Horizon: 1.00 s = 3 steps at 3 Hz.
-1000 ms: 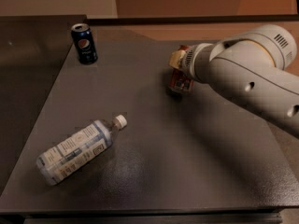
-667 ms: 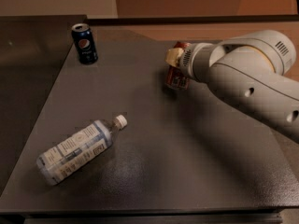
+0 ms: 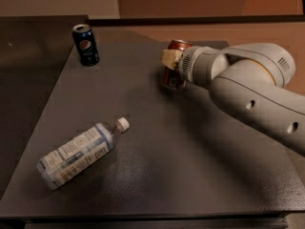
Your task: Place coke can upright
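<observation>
The coke can (image 3: pixel 177 46), red with a silver top, stands upright on the dark grey table (image 3: pixel 171 175) at the far middle. My gripper (image 3: pixel 170 67) comes in from the right and is closed around the can's body. A beige finger pad (image 3: pixel 167 58) presses against its left side. The gripper and wrist hide most of the can, so only its top rim and a strip of its lower left side show. I cannot tell whether its base touches the table.
A dark blue Pepsi can (image 3: pixel 86 44) stands upright at the far left corner. A plastic water bottle (image 3: pixel 81 151) with a white cap lies on its side at the front left. My grey arm (image 3: pixel 257 94) spans the right side. The table's left edge runs diagonally.
My gripper with the coke can has moved a little to the left and farther back on the table. The Pepsi can and the bottle have not moved.
</observation>
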Tool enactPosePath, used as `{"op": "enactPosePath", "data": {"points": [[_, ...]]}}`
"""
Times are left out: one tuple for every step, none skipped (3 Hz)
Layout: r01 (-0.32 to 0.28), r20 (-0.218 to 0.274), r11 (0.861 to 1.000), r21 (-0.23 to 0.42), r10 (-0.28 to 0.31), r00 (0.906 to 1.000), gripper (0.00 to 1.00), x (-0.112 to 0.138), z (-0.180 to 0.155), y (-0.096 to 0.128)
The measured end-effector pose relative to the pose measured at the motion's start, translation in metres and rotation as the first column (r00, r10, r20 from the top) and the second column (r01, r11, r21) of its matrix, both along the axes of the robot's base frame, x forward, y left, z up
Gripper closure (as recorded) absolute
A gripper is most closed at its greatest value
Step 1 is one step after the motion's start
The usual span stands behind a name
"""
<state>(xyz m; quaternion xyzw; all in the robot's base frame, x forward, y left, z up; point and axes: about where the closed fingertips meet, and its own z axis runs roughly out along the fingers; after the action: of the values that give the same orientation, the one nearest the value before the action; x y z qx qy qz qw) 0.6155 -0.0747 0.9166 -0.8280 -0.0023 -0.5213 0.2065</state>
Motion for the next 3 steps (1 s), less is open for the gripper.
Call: {"op": "enactPosePath", "data": {"points": [[-0.051,0.056,0.998,-0.025,0.052,0.9971,1.00,0.0024,-0.0016,0.0068],[-0.099,0.115,0.994,-0.055,0.105,0.9877,1.00,0.0050,-0.0040,0.0130],[-0.139,0.167,0.987,-0.079,0.150,0.9744,1.00,0.0071,-0.0080,0.0168]]}}
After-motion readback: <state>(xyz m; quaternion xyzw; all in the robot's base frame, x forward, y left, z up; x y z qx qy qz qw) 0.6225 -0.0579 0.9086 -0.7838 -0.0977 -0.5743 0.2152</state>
